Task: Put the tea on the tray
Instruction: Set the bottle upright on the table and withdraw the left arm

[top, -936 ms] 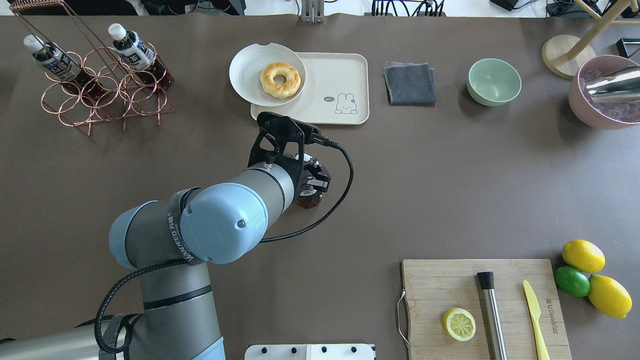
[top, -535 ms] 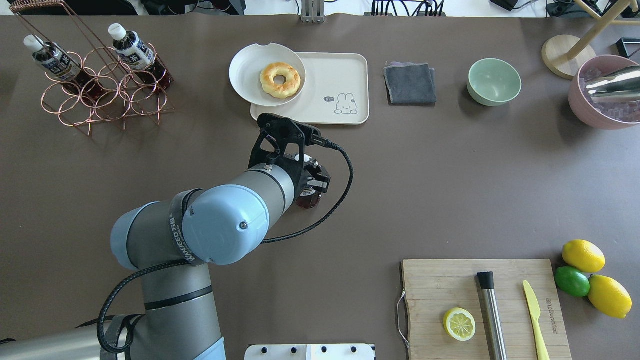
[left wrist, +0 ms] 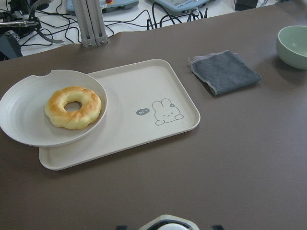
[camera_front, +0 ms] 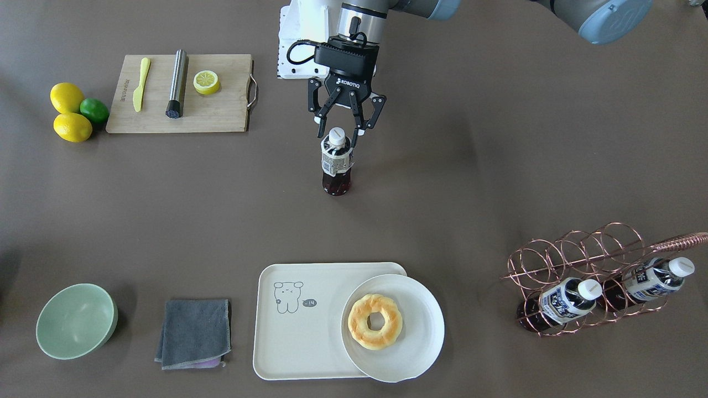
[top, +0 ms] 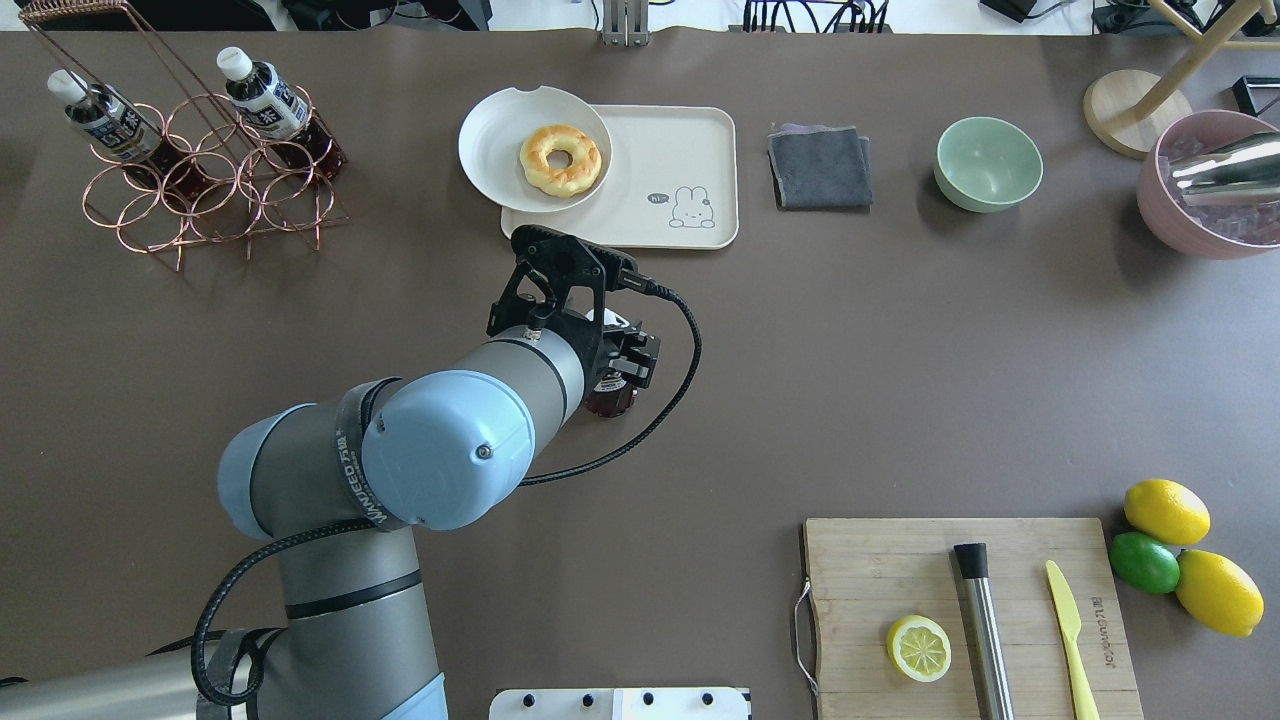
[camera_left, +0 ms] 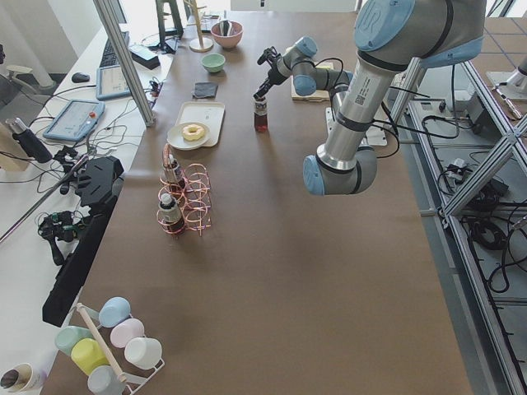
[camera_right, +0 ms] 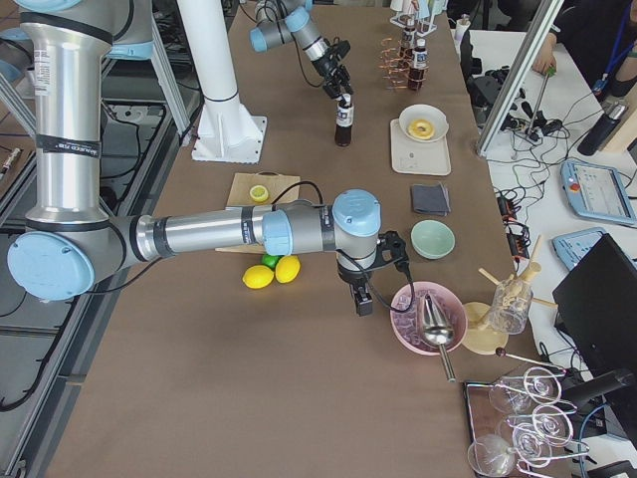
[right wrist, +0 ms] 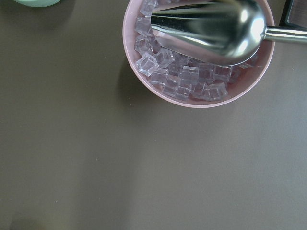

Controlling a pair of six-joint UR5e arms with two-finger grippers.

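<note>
Released by the left claw (camera_front: 337,139), the clear plastic dark-tea bottle (camera_front: 337,176) should travel upright to the bare half of the cream rectangular plastic tray (camera_front: 298,342).

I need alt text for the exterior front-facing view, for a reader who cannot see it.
The left gripper is opening around the top of an upright tea bottle at mid-table. Nearer the camera lies a cream tray, with a plate holding a doughnut partly on it. Two more bottles lean in a copper rack.
</note>
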